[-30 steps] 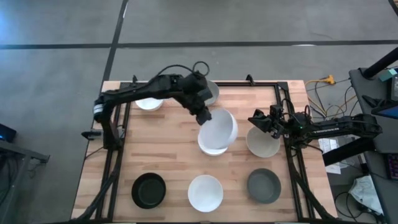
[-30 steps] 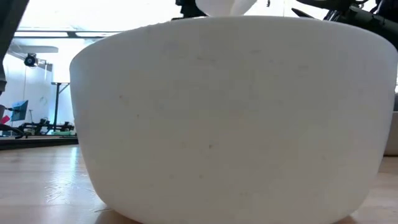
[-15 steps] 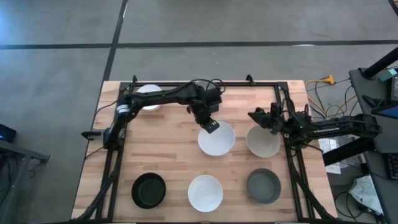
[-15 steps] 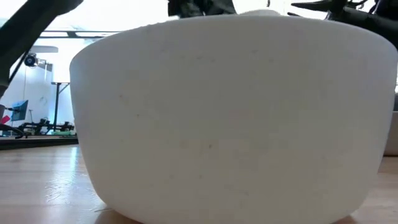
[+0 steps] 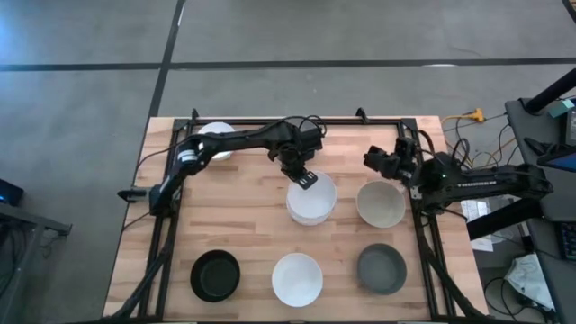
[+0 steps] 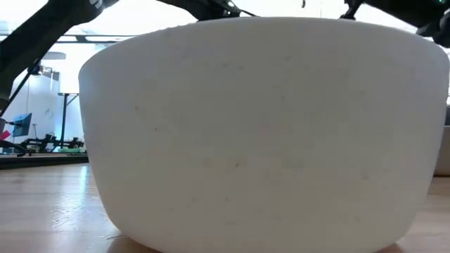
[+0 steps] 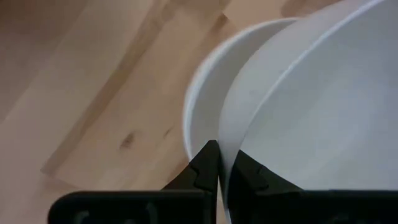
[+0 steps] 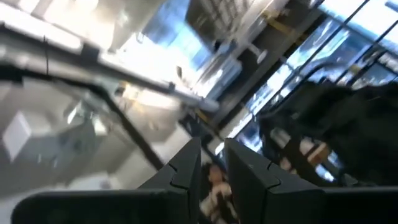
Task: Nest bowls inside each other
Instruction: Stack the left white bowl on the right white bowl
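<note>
In the high view, a held white bowl (image 5: 312, 193) sits inside another white bowl (image 5: 310, 216) at the table's middle, its rim off-centre from the lower rim. My left gripper (image 5: 306, 178) is shut on its far rim. In the left wrist view the inner bowl (image 7: 323, 112) lies within the outer bowl (image 7: 205, 99). My right gripper (image 5: 382, 162) hovers, touching nothing, by the far side of a lone white bowl (image 5: 381, 204), fingers a narrow gap apart (image 8: 213, 163). More bowls stand on their bases: white (image 5: 216, 137), black (image 5: 216, 274), white (image 5: 297, 277), grey (image 5: 382, 267). My left gripper pinches the inner bowl's rim (image 7: 225, 158) on its far side, one finger (image 7: 249, 177) inside the bowl and one finger (image 7: 204, 168) outside, in the gap to the outer bowl. The fingers slant down from the far side. The bowl rests inside the outer bowl.
The near white bowl (image 6: 260, 126) fills the low view and hides the table's middle. A black frame (image 5: 166, 207) runs along the left, far and right edges of the wooden table (image 5: 243, 216). Bare wood lies left of the middle stack. Cables and gear sit beyond the right edge.
My left gripper has carried the white bowl, lifted and tilted a second ago, down into the middle bowl, where it now rests, still held. The left arm has stretched out lower over the table. My right gripper has shifted a little toward the far edge.
</note>
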You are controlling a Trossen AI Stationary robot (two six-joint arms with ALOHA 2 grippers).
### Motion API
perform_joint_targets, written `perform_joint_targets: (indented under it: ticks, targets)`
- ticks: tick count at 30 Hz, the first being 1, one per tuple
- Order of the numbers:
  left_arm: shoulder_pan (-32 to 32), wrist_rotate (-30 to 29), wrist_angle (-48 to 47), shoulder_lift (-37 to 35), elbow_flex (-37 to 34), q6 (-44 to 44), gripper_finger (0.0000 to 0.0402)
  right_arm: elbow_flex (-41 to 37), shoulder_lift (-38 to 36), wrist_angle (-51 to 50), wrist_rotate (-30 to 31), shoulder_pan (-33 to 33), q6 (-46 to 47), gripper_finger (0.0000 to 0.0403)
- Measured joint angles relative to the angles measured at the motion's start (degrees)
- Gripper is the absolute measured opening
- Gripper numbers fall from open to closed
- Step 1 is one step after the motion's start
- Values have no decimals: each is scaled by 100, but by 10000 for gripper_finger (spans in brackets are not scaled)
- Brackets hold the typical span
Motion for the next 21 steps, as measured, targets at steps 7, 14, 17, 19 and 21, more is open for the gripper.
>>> perform_joint_targets:
  ticks: [7, 14, 17, 19, 21]
  targets:
    - [32, 10, 66, 54, -191, 5, 0, 813, 4, -2050, -658, 0, -282, 68]
    - [37, 67, 51, 298, -264, -6, 0, 1529, 7, -3321, -984, 11, -1159, 68]
    - [38, 73, 54, 329, -264, -6, 0, 1733, 2, -3581, -1072, 11, -1345, 68]
    - [39, 67, 60, 334, -273, -9, 0, 1812, 0, -3733, -1076, 11, -1392, 68]
    - [35, 44, 52, 334, -291, -13, 0, 1836, 0, -3815, -1078, 11, -1407, 68]
